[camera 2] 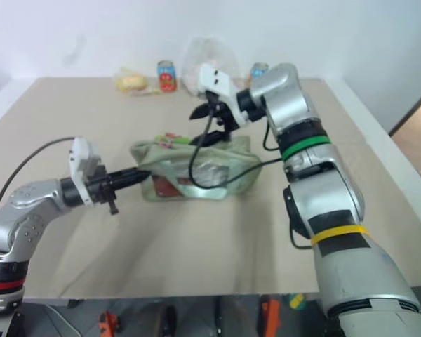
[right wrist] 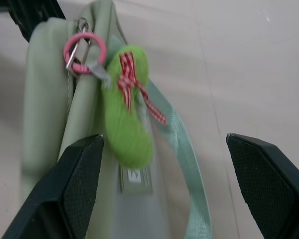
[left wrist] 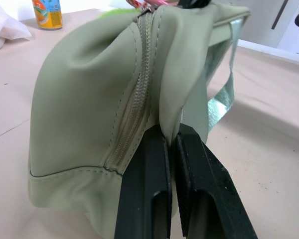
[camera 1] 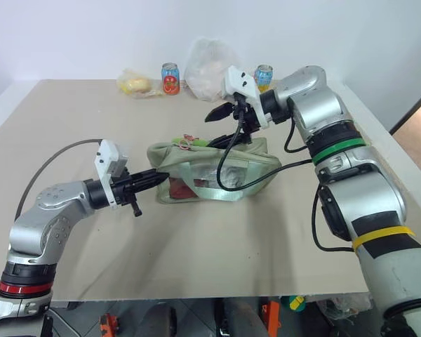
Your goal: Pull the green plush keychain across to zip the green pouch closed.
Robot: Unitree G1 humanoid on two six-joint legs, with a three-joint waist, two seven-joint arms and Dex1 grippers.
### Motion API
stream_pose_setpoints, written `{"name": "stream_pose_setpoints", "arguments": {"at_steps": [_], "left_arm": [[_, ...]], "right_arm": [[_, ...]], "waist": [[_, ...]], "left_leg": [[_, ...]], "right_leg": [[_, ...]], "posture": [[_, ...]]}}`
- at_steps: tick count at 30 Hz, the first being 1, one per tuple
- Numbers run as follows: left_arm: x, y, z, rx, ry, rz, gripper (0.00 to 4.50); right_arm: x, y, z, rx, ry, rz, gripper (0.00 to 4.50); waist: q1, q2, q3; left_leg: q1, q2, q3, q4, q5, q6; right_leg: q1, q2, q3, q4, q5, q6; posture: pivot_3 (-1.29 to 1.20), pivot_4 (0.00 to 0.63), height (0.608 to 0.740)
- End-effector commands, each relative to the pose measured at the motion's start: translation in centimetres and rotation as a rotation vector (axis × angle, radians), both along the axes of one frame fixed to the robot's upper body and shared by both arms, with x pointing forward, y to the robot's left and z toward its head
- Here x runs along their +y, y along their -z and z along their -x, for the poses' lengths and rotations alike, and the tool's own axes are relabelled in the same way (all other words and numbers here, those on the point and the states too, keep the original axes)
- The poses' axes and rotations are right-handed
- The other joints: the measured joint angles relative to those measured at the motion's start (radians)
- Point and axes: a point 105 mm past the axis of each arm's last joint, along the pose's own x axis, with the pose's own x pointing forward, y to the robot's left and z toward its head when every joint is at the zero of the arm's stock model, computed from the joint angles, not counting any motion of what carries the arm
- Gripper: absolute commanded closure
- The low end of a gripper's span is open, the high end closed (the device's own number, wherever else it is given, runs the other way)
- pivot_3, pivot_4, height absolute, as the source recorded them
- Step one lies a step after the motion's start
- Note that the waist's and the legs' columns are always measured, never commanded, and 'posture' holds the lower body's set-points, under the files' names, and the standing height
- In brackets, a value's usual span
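The pale green pouch (camera 1: 210, 168) stands upright in the middle of the table, its top zipper (left wrist: 137, 99) running along the upper edge. My left gripper (camera 1: 151, 179) is shut on a fold of fabric at the pouch's left end, seen close in the left wrist view (left wrist: 173, 149). The green plush keychain (right wrist: 127, 109), lime green with a red checked ribbon, hangs from a pink ring (right wrist: 84, 52) at the zipper. It rests on top of the pouch near the left end (camera 1: 186, 142). My right gripper (camera 1: 228, 123) hovers open above the pouch, its fingers (right wrist: 79, 184) astride the keychain without touching it.
At the table's far edge stand a red can (camera 1: 170, 78), a blue can (camera 1: 264, 74), a white plastic bag (camera 1: 209, 67) and a yellow item in clear wrap (camera 1: 137, 84). A black cable (camera 1: 228, 165) from my right arm loops in front of the pouch.
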Motion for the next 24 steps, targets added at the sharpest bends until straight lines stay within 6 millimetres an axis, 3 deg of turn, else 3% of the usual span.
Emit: {"name": "stream_pose_setpoints", "arguments": {"at_steps": [1, 2, 3, 13, 21, 24], "left_arm": [[-0.5, 1.0, 0.2, 0.046, 0.006, -0.012, 4.50], [-0.5, 1.0, 0.2, 0.046, 0.006, -0.012, 4.50], [-0.5, 1.0, 0.2, 0.046, 0.006, -0.010, 4.50], [-0.3, 1.0, 0.3, 0.047, -0.009, -0.004, 4.50], [-0.5, 0.7, 0.0, 0.044, -0.009, 0.005, 4.50], [-0.7, 0.8, 0.0, 0.045, -0.003, 0.007, 4.50]], "right_arm": [[1.6, -0.5, 0.4, -0.015, -0.027, -0.031, 0.43], [1.8, -0.4, 0.3, -0.011, -0.024, -0.039, 0.43], [2.0, -0.4, 0.3, -0.008, -0.021, -0.048, 0.98], [1.7, -0.2, 0.9, 0.013, -0.054, -0.062, 4.38], [0.7, -0.5, 0.8, 0.007, -0.042, -0.074, 4.47], [-0.5, -2.3, -0.8, -0.058, 0.093, -0.126, 4.47]], "waist": [[0.000, 0.000, 0.000], [0.000, 0.000, 0.000], [0.000, 0.000, 0.000], [0.000, 0.000, 0.000], [0.001, 0.000, 0.000], [0.001, 0.000, 0.000]], "left_leg": [[0.000, 0.000, 0.000, 0.000, 0.000, 0.000], [0.000, 0.000, -0.001, 0.000, 0.000, 0.000], [0.000, 0.000, -0.001, 0.000, 0.000, 0.000], [0.000, -0.001, -0.001, 0.000, 0.000, 0.000], [0.000, -0.001, -0.002, 0.000, 0.000, 0.000], [0.000, -0.001, -0.002, 0.000, 0.000, 0.000]], "right_leg": [[0.000, 0.000, 0.000, 0.000, 0.000, 0.000], [0.000, 0.000, 0.000, 0.000, 0.000, 0.000], [0.000, 0.000, 0.000, 0.000, 0.000, 0.000], [0.000, -0.002, -0.001, 0.000, 0.000, 0.000], [0.001, -0.002, -0.001, 0.000, 0.000, 0.000], [0.001, -0.002, -0.002, 0.000, 0.000, 0.000]], "posture": [[0.00, 0.150, 0.740], [0.00, 0.150, 0.740], [0.00, 0.150, 0.740], [0.00, 0.150, 0.740], [0.00, 0.150, 0.740], [0.00, 0.150, 0.740]]}}
